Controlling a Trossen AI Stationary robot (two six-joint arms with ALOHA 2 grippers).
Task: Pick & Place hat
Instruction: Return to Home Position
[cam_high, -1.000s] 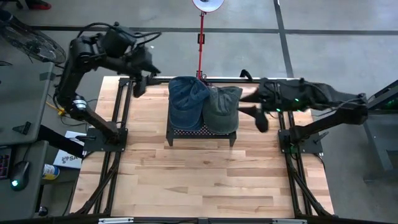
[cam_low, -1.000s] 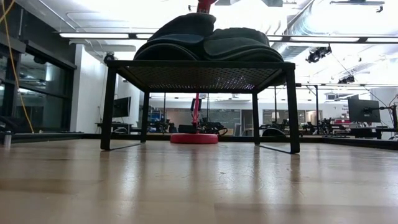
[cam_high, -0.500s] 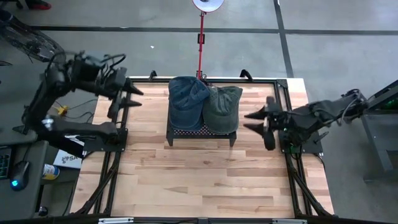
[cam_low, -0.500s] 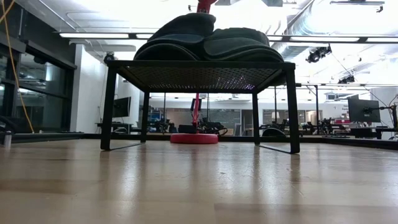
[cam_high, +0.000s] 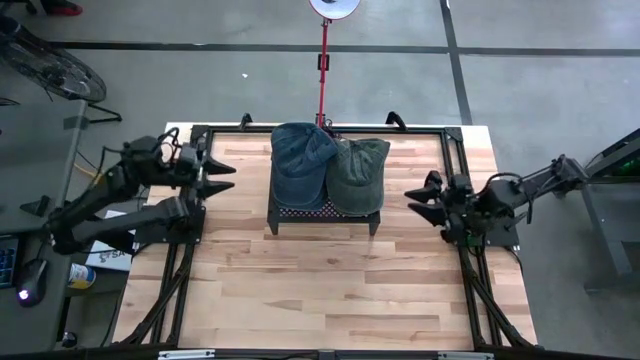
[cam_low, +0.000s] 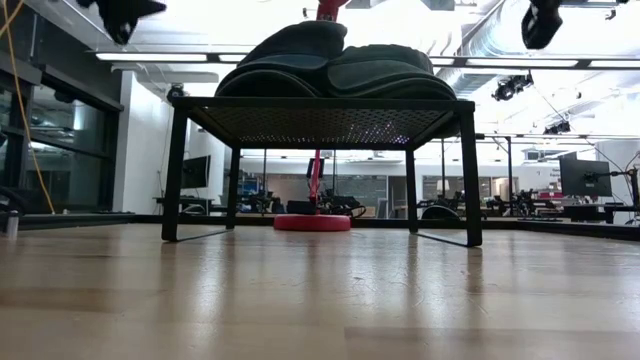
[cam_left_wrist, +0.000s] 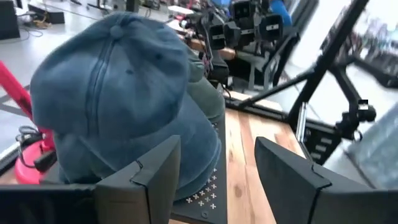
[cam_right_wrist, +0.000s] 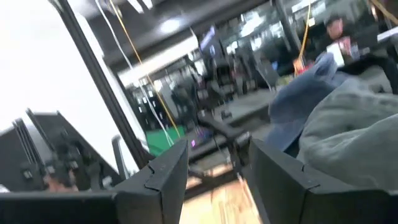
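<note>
Both arms pulled back to the sides, caps left on the shelf.

Compared with half a second ago, the left gripper sits lower and nearer the rack at the left edge of the high view. The right gripper has tucked in at the right edge, its arm folded tighter. Dark gripper parts now show in the low view's upper corners, where none showed before. Both pincers hold nothing, fingers spread apart. The caps have not moved. The blue cap lies on the left half of the black mesh shelf, in the upper middle of the wooden table. The gray cap touches it on the right. The blue one looks like faded denim with seamed panels and a top button. In the low view its stack rises higher than the gray stack.
</note>
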